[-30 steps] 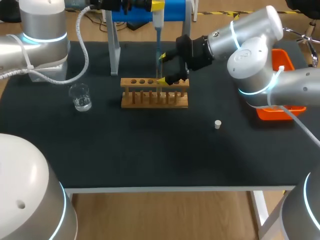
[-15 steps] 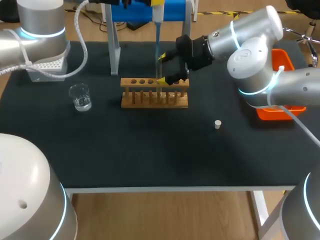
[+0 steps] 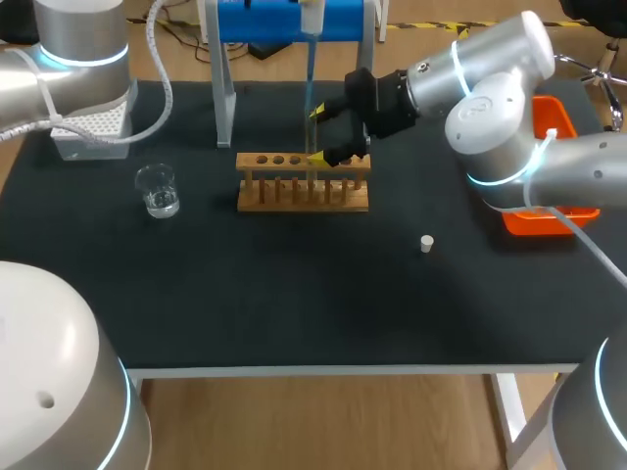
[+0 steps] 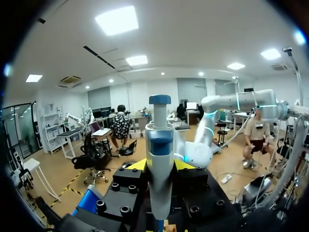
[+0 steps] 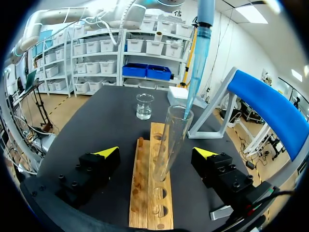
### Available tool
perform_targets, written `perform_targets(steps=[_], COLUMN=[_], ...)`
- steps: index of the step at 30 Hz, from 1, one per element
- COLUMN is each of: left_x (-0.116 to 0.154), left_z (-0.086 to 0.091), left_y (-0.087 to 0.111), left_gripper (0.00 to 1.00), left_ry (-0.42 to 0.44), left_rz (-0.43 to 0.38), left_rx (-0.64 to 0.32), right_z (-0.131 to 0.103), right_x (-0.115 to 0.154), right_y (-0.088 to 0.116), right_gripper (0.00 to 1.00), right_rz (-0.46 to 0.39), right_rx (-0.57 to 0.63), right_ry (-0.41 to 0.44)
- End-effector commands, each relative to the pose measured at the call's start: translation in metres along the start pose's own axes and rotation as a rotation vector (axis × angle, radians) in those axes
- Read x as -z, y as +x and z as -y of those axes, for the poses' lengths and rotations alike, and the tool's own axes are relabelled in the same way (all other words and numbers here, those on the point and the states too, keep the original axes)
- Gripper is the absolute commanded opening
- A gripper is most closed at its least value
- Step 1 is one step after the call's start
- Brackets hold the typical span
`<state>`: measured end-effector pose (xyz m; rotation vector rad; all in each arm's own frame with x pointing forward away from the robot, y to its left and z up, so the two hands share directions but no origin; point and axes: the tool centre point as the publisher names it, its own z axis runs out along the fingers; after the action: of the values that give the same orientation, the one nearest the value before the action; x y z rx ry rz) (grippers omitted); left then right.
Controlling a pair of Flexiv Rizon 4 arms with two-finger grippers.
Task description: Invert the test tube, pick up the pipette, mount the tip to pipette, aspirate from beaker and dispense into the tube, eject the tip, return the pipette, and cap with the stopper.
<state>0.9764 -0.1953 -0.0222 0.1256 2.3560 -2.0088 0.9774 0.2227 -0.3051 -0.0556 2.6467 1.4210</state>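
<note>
Left claw [image 4: 160,164]: clamped on the pipette [image 4: 159,145], yellow tips pressed to both sides of its body, plunger end up. Held upright so the business end points straight down.
Pipette tip [image 5: 195,72]: blue, hanging with its point just inside the test tube's mouth. Lined up to dispense, by the look of it.
Test tube [image 5: 170,137]: mouth up, seated in the wooden rack [image 5: 145,193], so no hand needed to carry it.
Right claw [image 5: 157,153]: apart, one finger each side of the tube, neither touching. Likely parked there to steady the glass if it shifts.
Beaker [image 3: 157,189]: well apart from the rack on the left arm's side, a little clear liquid in the bottom.
Stopper [image 3: 426,243]: alone on the mat nearer the right arm, handy for capping.
Step, as judged: dispensing. Ejecting, returning and capping yet to come.
</note>
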Motion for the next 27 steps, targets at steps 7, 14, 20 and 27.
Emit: perform_targets(steps=[7, 14, 20, 27], left_x=[0.000, 0.000, 0.002, 0.010], left_z=[0.009, 0.014, 0.018, 0.023], left_y=[0.006, 0.008, 0.011, 0.019], left_gripper=[0.00, 0.00, 0.00, 0.00], left_ry=[-0.012, -0.015, -0.017, -0.027], left_rz=[0.011, 0.017, 0.025, 0.056], left_rx=[-0.014, -0.027, -0.039, -0.050], right_z=[0.000, 0.000, 0.000, 0.000], right_x=[0.001, 0.001, 0.001, 0.001], right_y=[-0.001, -0.001, -0.001, -0.001], right_gripper=[1.00, 1.00, 1.00, 1.00], right_rz=[-0.004, -0.004, -0.004, -0.004], right_rx=[0.001, 0.001, 0.001, 0.001], right_ry=[0.001, 0.001, 0.001, 0.001])
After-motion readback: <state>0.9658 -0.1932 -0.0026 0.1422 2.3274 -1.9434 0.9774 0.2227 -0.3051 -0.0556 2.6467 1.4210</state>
